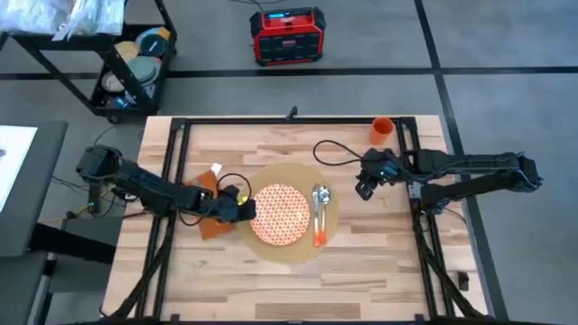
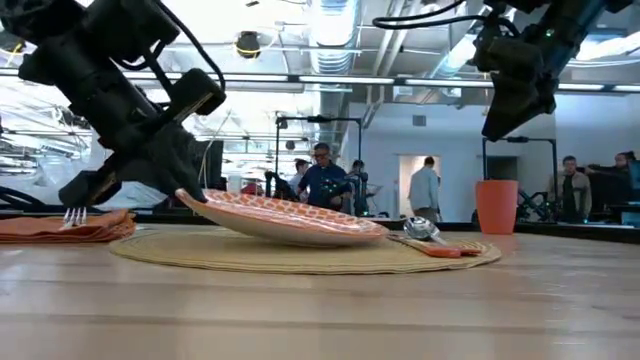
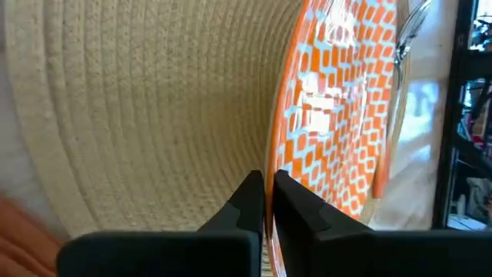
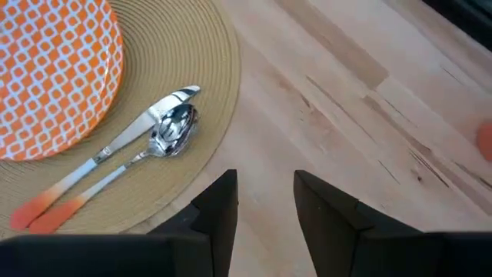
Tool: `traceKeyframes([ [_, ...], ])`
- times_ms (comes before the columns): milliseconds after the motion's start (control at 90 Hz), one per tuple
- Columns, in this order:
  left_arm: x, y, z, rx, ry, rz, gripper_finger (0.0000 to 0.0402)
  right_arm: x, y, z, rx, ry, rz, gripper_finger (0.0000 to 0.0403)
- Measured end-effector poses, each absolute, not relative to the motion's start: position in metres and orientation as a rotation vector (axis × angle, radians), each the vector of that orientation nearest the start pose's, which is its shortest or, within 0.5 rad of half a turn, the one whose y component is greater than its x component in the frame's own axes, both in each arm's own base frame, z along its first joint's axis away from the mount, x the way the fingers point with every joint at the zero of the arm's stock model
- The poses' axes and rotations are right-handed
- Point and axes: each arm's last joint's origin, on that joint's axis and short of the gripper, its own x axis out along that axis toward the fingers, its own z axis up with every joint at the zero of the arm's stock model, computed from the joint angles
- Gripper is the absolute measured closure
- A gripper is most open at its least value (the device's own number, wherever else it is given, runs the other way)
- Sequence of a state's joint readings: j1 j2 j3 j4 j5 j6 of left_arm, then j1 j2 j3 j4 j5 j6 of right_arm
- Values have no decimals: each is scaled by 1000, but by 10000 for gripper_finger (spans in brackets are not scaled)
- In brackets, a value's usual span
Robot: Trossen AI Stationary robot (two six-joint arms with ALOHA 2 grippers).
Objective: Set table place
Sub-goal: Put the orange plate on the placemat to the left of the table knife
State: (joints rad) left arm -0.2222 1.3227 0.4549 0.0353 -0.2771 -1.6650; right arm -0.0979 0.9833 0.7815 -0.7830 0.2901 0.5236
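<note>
The left tool (image 3: 266,201) pinches the rim of the orange plate (image 1: 279,214) and tips that side up off the round mat (image 1: 330,185) in the middle of the surface (image 1: 379,271). The right tool (image 4: 264,201) hangs spread open above the surface — near the knife and spoon (image 4: 157,131).

Plate (image 1: 279,214) on placemat (image 1: 291,181) mid-table (image 1: 361,271); knife (image 1: 317,217) and spoon (image 1: 323,215) right of plate; napkin (image 1: 208,227) left; cup (image 1: 381,130) at far-right corner.

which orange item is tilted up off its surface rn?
The plate: its edge by the left gripper is lifted off the placemat, pinched in that gripper. The napkin lies flat; the cup stands upright on the table.
</note>
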Motion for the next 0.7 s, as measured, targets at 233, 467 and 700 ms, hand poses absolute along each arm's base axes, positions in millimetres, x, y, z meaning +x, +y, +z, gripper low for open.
traceKeyframes([
  [233, 217, -37, 137, -1319, 584, 718, 371, 178, -26, 254, 382, 857, -601, 280],
  [467, 219, -32, 137, -1260, 582, 704, 299, 178, -26, 254, 384, 858, -598, 266],
  [700, 220, -24, 137, -1226, 602, 698, 244, 178, -26, 254, 384, 859, -598, 257],
])
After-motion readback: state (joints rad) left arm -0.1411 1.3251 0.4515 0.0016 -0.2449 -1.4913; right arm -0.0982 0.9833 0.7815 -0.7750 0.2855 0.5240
